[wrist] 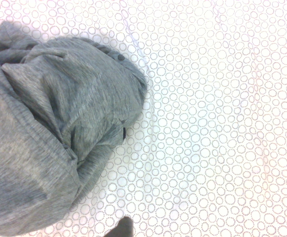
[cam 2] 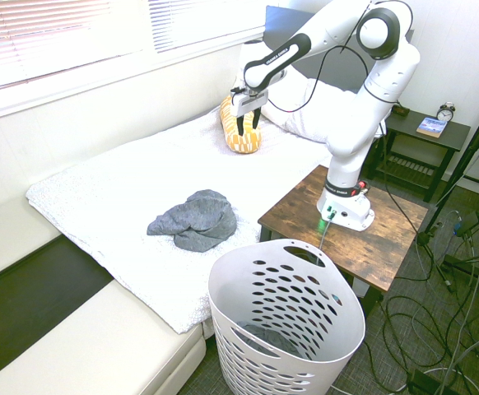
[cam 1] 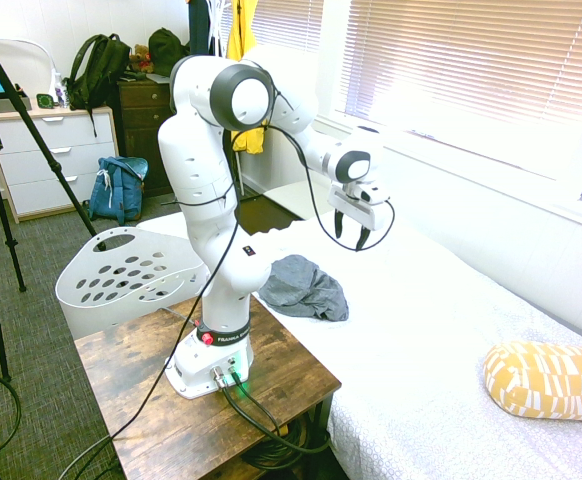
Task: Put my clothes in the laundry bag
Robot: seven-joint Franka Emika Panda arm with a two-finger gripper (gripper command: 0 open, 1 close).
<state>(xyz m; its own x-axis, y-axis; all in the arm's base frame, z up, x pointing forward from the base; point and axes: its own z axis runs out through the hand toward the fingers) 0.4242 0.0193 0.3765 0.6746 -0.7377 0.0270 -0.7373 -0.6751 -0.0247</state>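
Grey garment (cam 2: 197,220) lies crumpled on the bed (cam 2: 124,185) — in the second exterior view, at eleven o'clock from the white laundry basket (cam 2: 285,321). End effector (cam 2: 248,132) hangs above the bed, fingers apart, at one o'clock from the garment — nothing gripped.

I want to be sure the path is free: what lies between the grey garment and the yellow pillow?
Only bare white bedspread, between garment and pillow, in the first exterior view.

White segments, grey joint rings, black cables
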